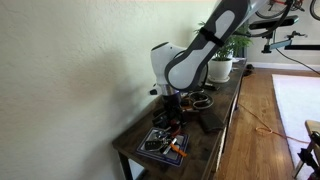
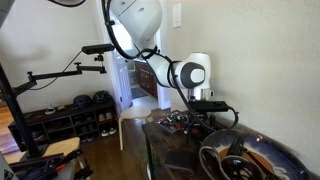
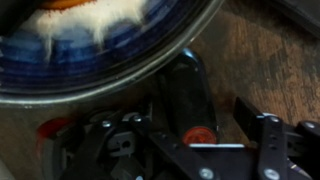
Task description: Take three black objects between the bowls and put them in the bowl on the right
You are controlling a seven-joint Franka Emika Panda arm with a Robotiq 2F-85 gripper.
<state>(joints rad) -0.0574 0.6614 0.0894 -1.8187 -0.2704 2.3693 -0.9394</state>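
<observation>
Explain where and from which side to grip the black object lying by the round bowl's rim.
Probably across the middle of the black object, from above: it lies flat and elongated on the table, long sides free, and the gripper straddles them with open jaws.

White arm [image 2: 150, 45] descends from top of frame. Claw [image 2: 192, 120] low over dark surface [image 2: 165, 160], among small clutter. Round bowl [image 2: 285, 150] in near foreground. Shoe rack [image 2: 75, 112] behind.
</observation>
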